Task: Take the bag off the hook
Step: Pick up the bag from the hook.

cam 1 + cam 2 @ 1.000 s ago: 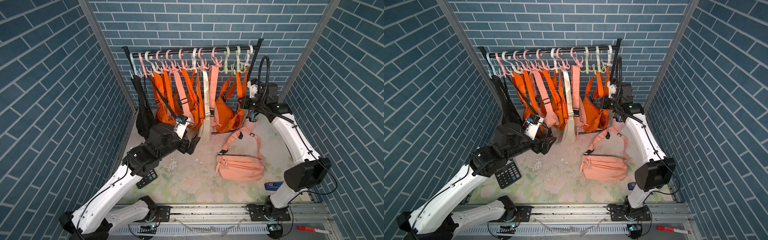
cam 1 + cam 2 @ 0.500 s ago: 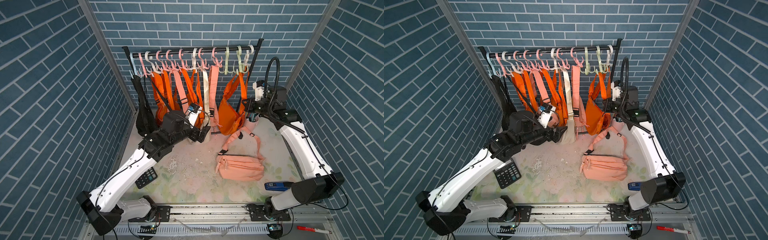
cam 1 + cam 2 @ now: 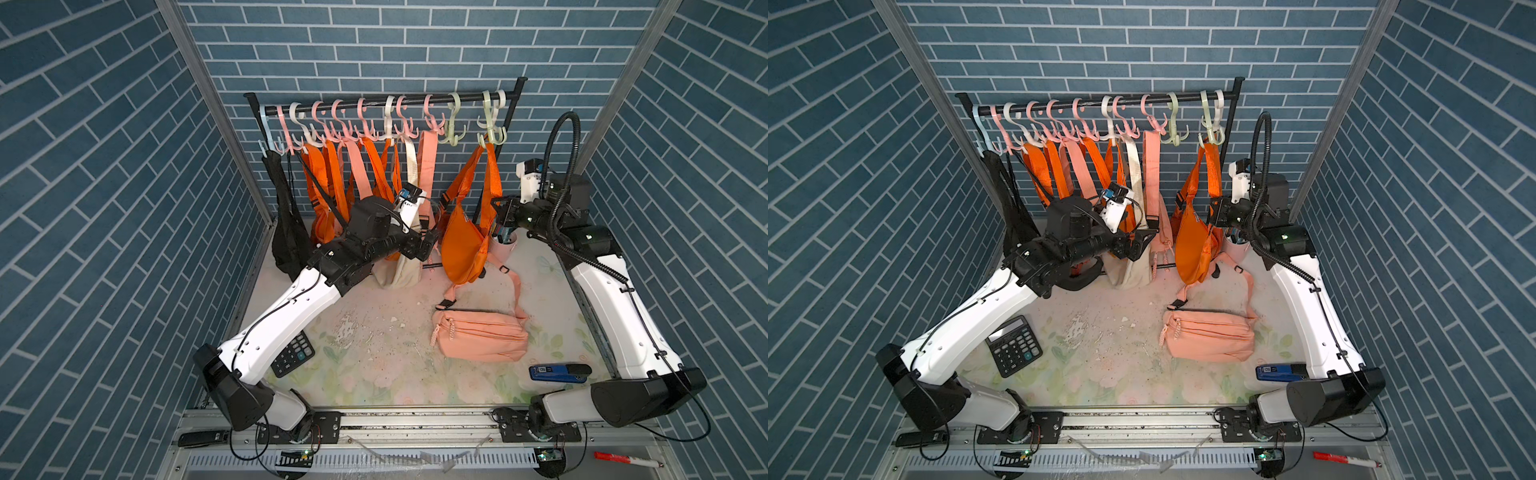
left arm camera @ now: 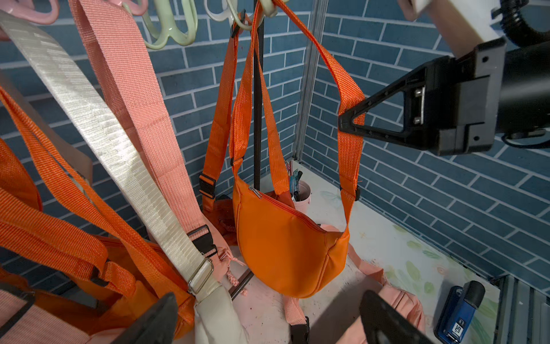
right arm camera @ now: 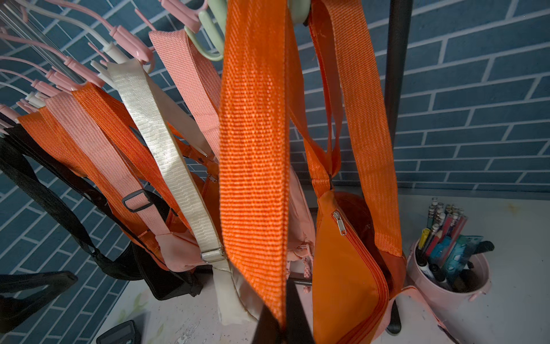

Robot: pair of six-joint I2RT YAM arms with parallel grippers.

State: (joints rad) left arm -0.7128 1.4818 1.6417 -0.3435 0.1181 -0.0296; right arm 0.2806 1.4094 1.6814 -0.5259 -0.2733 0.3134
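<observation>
Because the orange bag (image 3: 461, 245) is a soft fabric pouch that looks nearly empty, expect it to weigh little and to sag and swing rather than keep a shape. Handle it by the strap (image 4: 352, 143), not the body. It hangs from the green hook (image 3: 492, 133) at the right end of the rail (image 3: 374, 106), with its belly low over the bench (image 3: 374, 353); I cannot tell whether it touches. The strap is flat woven webbing, rough enough to hold without slipping, though it can fold or twist in a grip. Your right tool (image 4: 346, 120) is clenched on one run of that strap, roughly midway between hook and pouch, which I judge a sound place to hold. More than one run of webbing goes up to the hook, so the loop probably has to rise clear of the upturned prong before it comes away, and a second run could snag. Your left tool (image 3: 428, 245) is released and holds nothing, with its jaws wide beside the cream bag (image 3: 401, 266) and facing the orange one. It could steady the pouch if it swings. A pen cup (image 5: 446, 268) stands just beside the bag, and a peach bag (image 3: 478, 338) lies on the bench in front.
</observation>
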